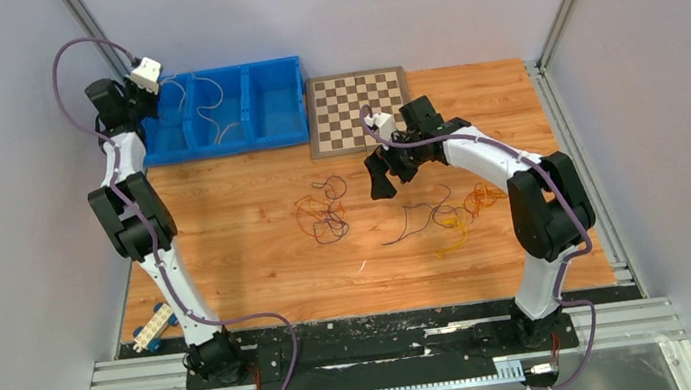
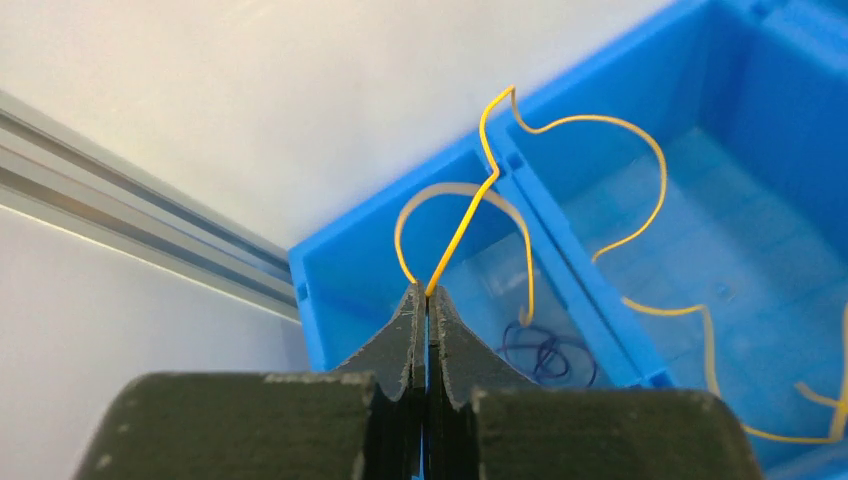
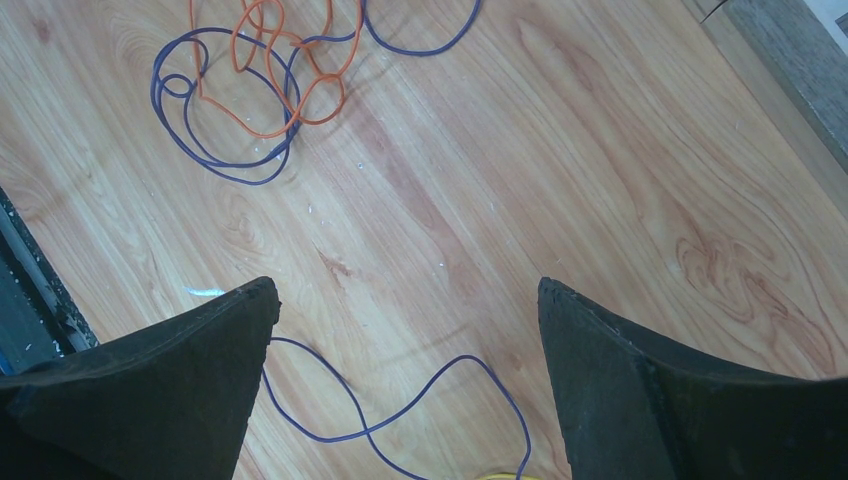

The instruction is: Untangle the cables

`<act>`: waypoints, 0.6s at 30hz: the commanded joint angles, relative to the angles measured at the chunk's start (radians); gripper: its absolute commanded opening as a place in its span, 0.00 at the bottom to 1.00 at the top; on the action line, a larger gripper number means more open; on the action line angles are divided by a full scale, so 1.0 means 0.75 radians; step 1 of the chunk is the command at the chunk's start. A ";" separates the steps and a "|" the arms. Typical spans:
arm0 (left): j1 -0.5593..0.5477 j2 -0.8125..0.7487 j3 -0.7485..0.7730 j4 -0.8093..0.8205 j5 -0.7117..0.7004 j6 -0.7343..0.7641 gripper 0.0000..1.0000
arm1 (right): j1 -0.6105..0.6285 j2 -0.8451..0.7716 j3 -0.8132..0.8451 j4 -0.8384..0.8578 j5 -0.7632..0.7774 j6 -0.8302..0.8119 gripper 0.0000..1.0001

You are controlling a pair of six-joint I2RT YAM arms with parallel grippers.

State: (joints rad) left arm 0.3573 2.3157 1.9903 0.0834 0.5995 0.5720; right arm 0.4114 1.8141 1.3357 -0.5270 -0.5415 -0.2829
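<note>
My left gripper (image 2: 428,292) is shut on a thin yellow cable (image 2: 560,125) and holds it above the blue bin (image 2: 330,280). The cable loops up and trails over the divider into the adjoining compartment. A dark purple cable (image 2: 545,352) lies coiled in the compartment below. In the top view this gripper (image 1: 156,91) is over the bin's left end. My right gripper (image 3: 408,290) is open and empty above the wood, over a loose purple cable (image 3: 400,415). An orange and purple tangle (image 3: 260,90) lies beyond it. In the top view the right gripper (image 1: 381,175) hovers between two cable clusters (image 1: 324,213) (image 1: 455,211).
The blue three-compartment bin (image 1: 229,142) stands at the back left with pale wires in it. A chessboard (image 1: 358,111) lies beside it at the back centre. A small toy block piece (image 1: 152,328) sits at the table's near left edge. Grey walls and aluminium rails enclose the table.
</note>
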 commanded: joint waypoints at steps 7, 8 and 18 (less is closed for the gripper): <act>0.014 -0.117 0.061 -0.154 0.094 -0.410 0.00 | 0.004 -0.062 -0.004 0.011 0.018 -0.023 1.00; 0.014 -0.121 0.057 -0.173 0.099 -0.429 0.00 | 0.005 -0.061 -0.004 0.011 0.022 -0.023 1.00; -0.009 -0.124 0.023 -0.225 0.351 -0.425 0.00 | 0.005 -0.052 -0.006 0.011 0.015 -0.015 1.00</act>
State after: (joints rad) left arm 0.3550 2.2742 2.0056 -0.0849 0.7521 0.2699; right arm 0.4110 1.8122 1.3319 -0.5274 -0.5312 -0.2878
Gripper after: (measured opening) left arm 0.007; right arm 0.998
